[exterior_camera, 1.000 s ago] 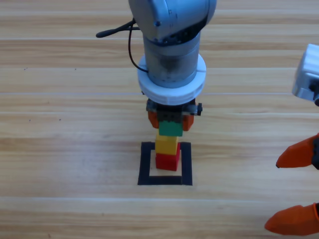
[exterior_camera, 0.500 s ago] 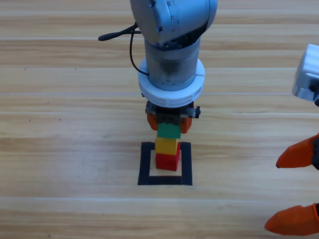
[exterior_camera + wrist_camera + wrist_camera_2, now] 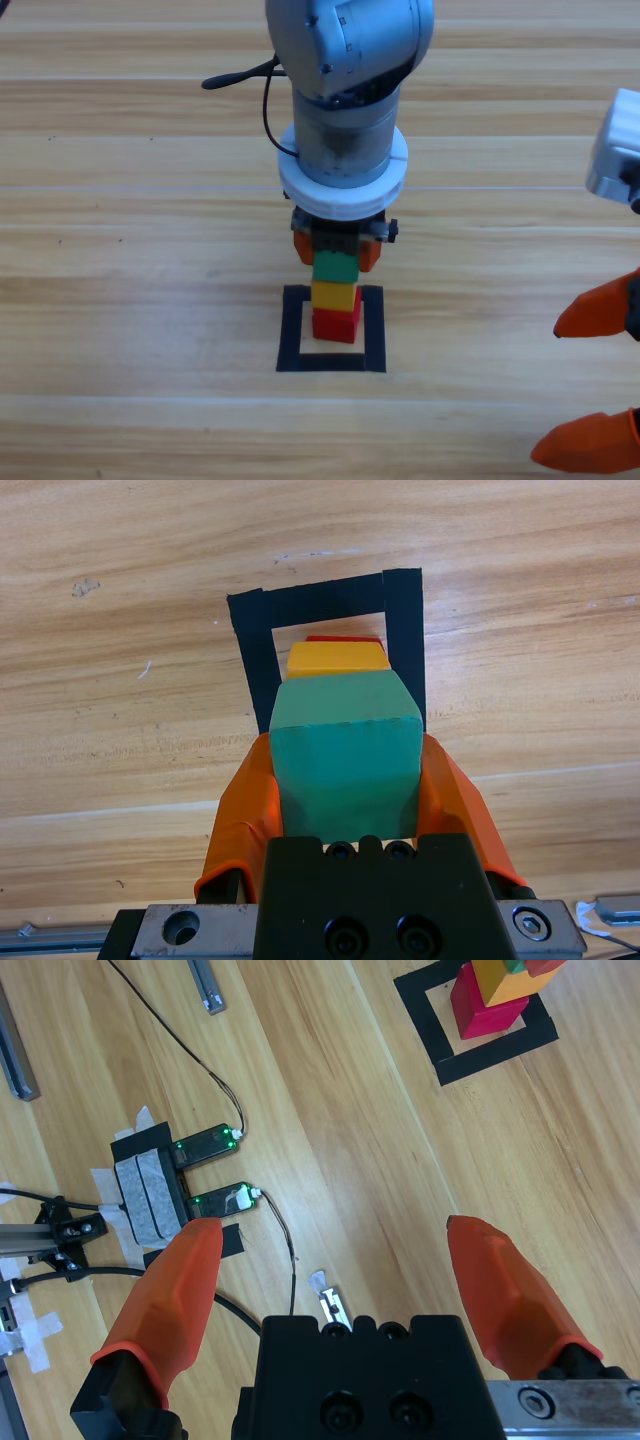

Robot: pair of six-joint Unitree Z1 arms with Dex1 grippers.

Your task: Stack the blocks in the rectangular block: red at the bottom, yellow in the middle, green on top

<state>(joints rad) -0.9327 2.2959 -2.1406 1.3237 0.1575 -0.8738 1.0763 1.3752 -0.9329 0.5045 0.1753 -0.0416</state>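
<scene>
The red cube [image 3: 336, 325] stands inside the black tape square [image 3: 291, 330], with the yellow cube [image 3: 334, 296] stacked on it. Directly above sits the green cube [image 3: 336, 266], and my left gripper [image 3: 337, 252] is shut on it from above. In the left wrist view the green cube [image 3: 346, 755] fills the space between the orange fingers [image 3: 243, 815], with the yellow cube [image 3: 337, 658] and a sliver of the red cube [image 3: 343, 638] below it inside the tape square [image 3: 254, 650]. My right gripper [image 3: 592, 385] waits open at the right edge.
The right wrist view shows small electronic boards [image 3: 205, 1145] with green lights, taped wires and metal rails [image 3: 205, 985] off to the side of the red cube [image 3: 480, 1005] in its tape square [image 3: 425, 1015].
The left gripper has come down a little with the green cube, bringing it onto the yellow cube. The right arm has not moved.
</scene>
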